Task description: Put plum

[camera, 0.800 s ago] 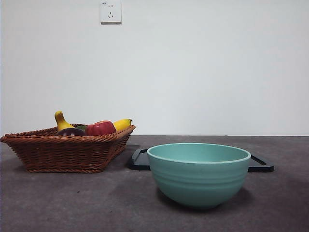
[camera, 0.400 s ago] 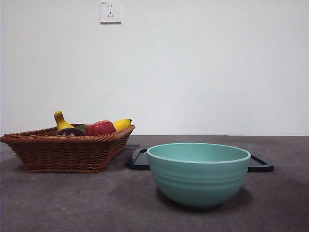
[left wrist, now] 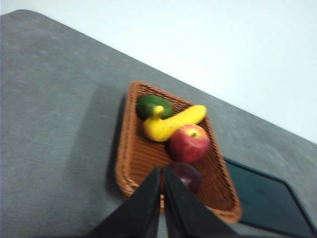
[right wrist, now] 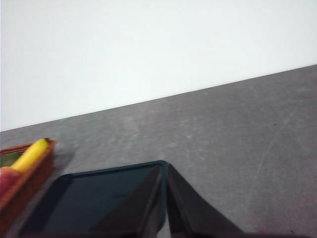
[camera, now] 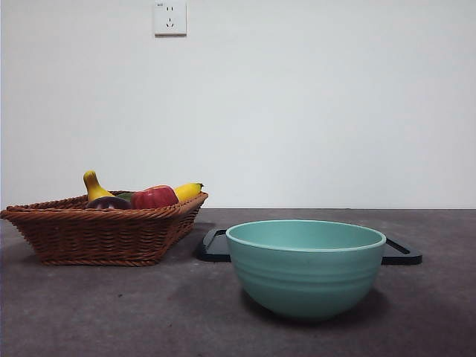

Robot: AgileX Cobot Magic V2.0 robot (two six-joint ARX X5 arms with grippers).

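The plum (left wrist: 187,175), dark maroon and glossy, lies in the brown wicker basket (left wrist: 130,153) beside a red apple (left wrist: 188,143). In the front view only its top (camera: 108,202) shows over the basket's rim (camera: 89,230) at the left. My left gripper (left wrist: 162,171) is shut and empty, held up in front of the basket with its tips well short of the plum. My right gripper (right wrist: 165,168) is shut and empty, held up short of the dark tray (right wrist: 94,198). Neither arm shows in the front view.
The basket also holds a yellow banana (left wrist: 171,124) and a green fruit (left wrist: 152,105). A teal bowl (camera: 306,266) stands at the front centre. The dark tray (camera: 401,251) lies behind it.
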